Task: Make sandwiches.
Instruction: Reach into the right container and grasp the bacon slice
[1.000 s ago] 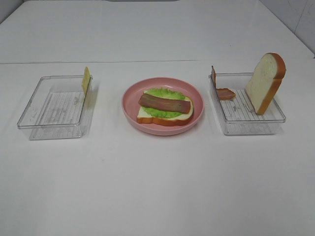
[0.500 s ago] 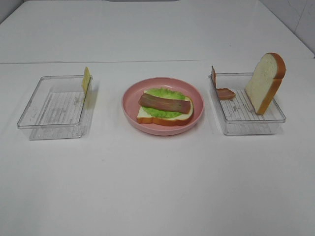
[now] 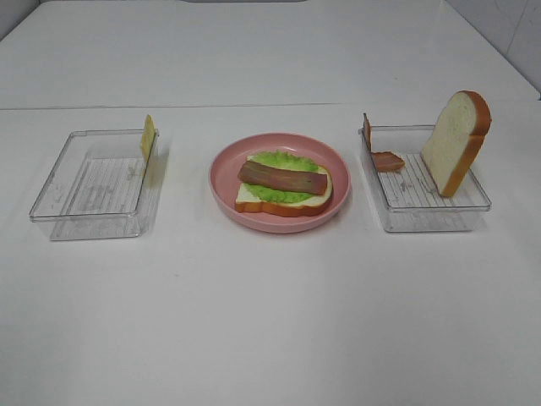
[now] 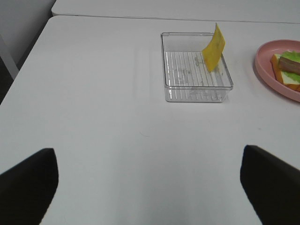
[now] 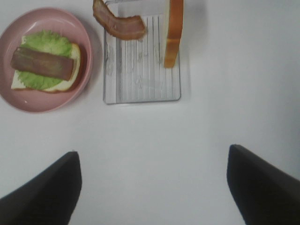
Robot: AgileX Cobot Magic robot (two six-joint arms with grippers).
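Note:
An open sandwich (image 3: 283, 182) lies on the round pink plate (image 3: 280, 223): a bread slice, green lettuce and a bacon strip on top. It also shows in the right wrist view (image 5: 44, 68). A yellow cheese slice (image 3: 148, 138) leans on the wall of the left tray (image 3: 59, 224). A second bread slice (image 3: 456, 142) stands upright in the right tray (image 3: 431, 222), with a bacon strip (image 3: 386, 160) beside it. My left gripper (image 4: 147, 157) is open and empty, short of the left tray. My right gripper (image 5: 151, 157) is open and empty, short of the right tray. Neither gripper shows in the exterior high view.
The white table (image 3: 270, 321) carries the two clear trays with the plate between them. A seam (image 3: 254, 106) runs across the table behind them. In the left wrist view the table's left edge (image 4: 26, 61) drops off to a dark floor.

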